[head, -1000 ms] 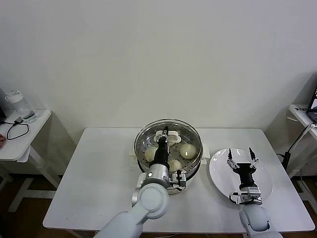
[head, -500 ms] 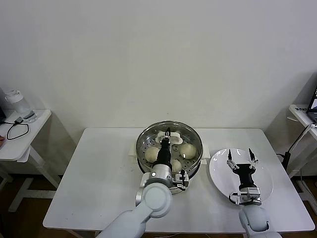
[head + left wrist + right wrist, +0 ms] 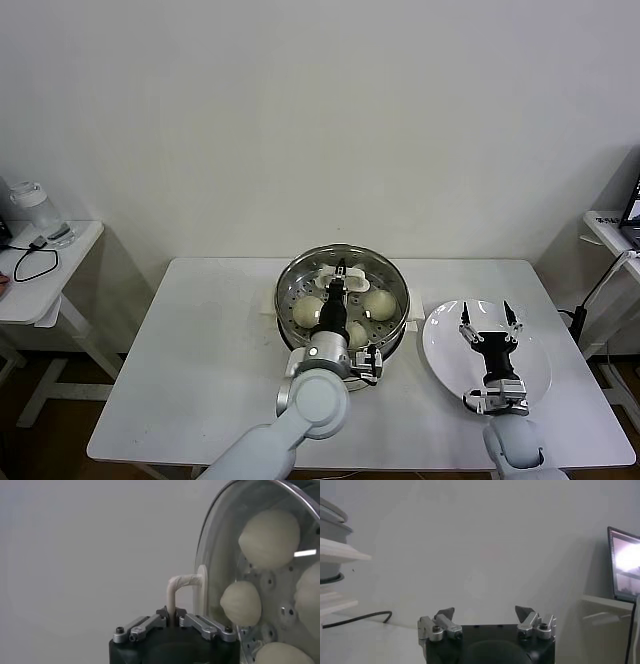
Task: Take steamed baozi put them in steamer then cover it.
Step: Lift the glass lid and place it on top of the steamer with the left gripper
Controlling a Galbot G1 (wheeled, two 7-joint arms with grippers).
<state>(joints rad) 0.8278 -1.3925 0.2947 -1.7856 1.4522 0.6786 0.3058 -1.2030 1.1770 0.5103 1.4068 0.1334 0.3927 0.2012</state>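
1. Left gripper is clamped on the cover handle, lid sitting right over the steamer, baozi inside.
2. Right gripper hangs spread apart over the plate, well off to the side.

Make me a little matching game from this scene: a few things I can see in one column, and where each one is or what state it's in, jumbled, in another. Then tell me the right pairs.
Things:
1. cover
2. steamed baozi
3. right gripper
4. plate

Places or states:
A. open, holding nothing, above the plate
B. white, on the table to the robot's right of the steamer, nothing lying on it
C. held by its white handle in the left gripper, over the steamer
D. inside the steamer, seen through glass

Pairs: 1-C, 2-D, 3-A, 4-B
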